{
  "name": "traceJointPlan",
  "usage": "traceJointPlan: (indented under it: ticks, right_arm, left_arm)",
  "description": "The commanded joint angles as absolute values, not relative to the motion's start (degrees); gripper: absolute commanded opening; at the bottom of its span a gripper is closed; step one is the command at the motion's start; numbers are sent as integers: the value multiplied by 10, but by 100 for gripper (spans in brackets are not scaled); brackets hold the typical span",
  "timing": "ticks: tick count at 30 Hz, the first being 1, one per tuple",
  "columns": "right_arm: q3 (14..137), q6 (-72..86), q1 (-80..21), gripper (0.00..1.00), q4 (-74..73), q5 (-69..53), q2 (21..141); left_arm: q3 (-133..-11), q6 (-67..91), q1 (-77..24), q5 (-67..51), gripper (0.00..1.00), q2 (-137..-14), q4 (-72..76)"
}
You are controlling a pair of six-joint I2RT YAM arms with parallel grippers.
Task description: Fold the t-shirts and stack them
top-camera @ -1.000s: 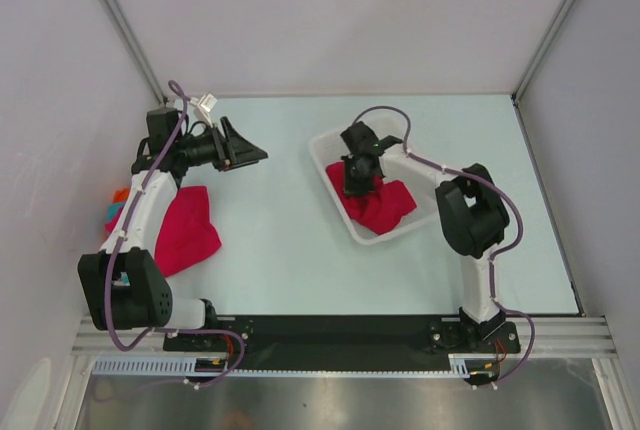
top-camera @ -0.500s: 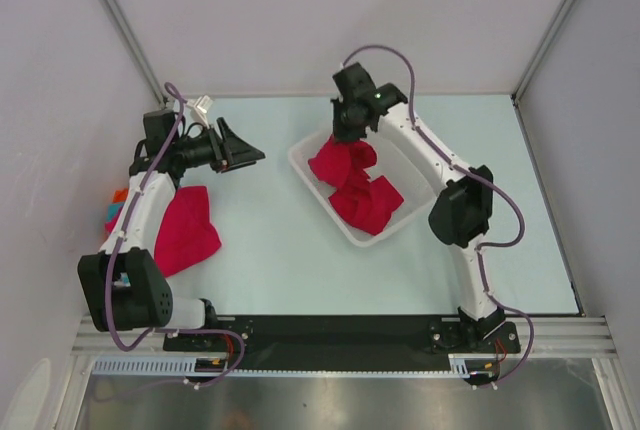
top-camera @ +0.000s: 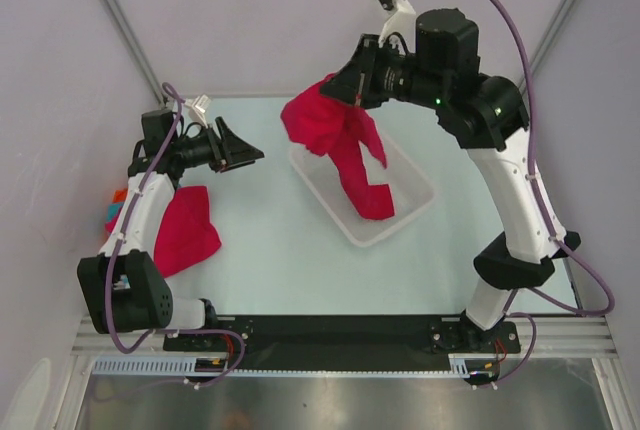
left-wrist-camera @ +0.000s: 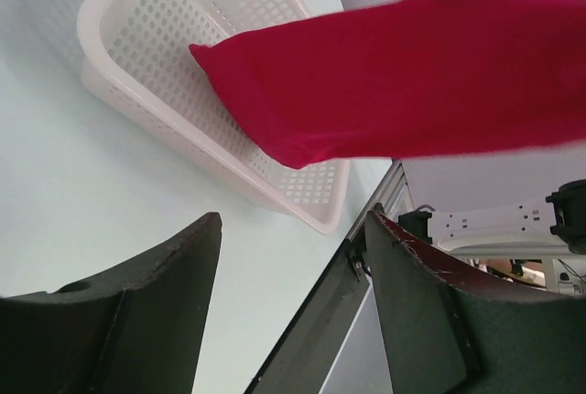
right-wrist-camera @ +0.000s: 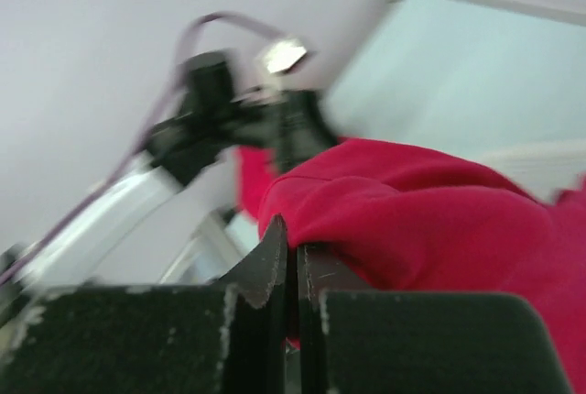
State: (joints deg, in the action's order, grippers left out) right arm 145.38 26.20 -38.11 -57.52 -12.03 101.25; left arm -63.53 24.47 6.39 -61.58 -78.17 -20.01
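A crimson t-shirt (top-camera: 345, 140) hangs in the air, and my right gripper (top-camera: 345, 85) is shut on its top edge. Its lower end still reaches into the white mesh basket (top-camera: 398, 223). In the right wrist view the cloth (right-wrist-camera: 430, 211) is pinched between the closed fingers of the right gripper (right-wrist-camera: 295, 247). My left gripper (top-camera: 250, 155) stands open and empty left of the basket, pointing at it. In its own view the left gripper (left-wrist-camera: 293, 229) looks at the hanging shirt (left-wrist-camera: 412, 82) and the basket (left-wrist-camera: 183, 46). Another red t-shirt (top-camera: 185, 230) lies on the table under the left arm.
Small orange and teal garments (top-camera: 118, 205) lie at the table's far left edge, beside the left arm. The black base rail (top-camera: 330, 330) runs along the near edge. Grey walls close in the table at the back and on both sides.
My right gripper has risen out of the basket and swung up and left, pulling the red t-shirt with it. The basket has shifted slightly. The left arm has stayed where it was.
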Motion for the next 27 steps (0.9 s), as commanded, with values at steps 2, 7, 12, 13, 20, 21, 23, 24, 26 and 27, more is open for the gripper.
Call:
traceJointPlan:
  ticks: [2, 7, 12, 13, 20, 21, 23, 24, 26, 27]
  right_arm:
    - [1471, 303, -467, 0, -500, -292, 996]
    - [1459, 342, -524, 0, -427, -383, 975]
    - [1399, 408, -568, 0, -254, -493, 929]
    - [1398, 425, -568, 0, -229, -497, 926]
    - [1395, 477, -569, 0, -159, -539, 929]
    - [1396, 483, -568, 0, -149, -544, 932]
    - [1395, 499, -561, 0, -132, -555, 940]
    - [1394, 497, -557, 0, -132, -557, 943]
    - [1387, 472, -538, 0, -167, -548, 948]
    - [1380, 461, -530, 0, -183, -543, 948]
  left_arm:
    - [-636, 260, 69, -610, 69, -754, -181]
    - [-635, 266, 69, -606, 70, -747, -181]
    - [-632, 272, 69, -601, 69, -741, -181]
    - [-631, 272, 68, -600, 69, -738, -179]
    - [-630, 279, 69, -599, 70, -733, -176]
    - [-631, 279, 69, -599, 70, -732, -177]
    - [-634, 281, 69, -599, 70, -731, -177]
    - [-635, 282, 69, -599, 70, -730, -178]
    - [-634, 282, 70, -599, 70, -730, -177]
    - [-634, 281, 70, -599, 69, -730, -177]
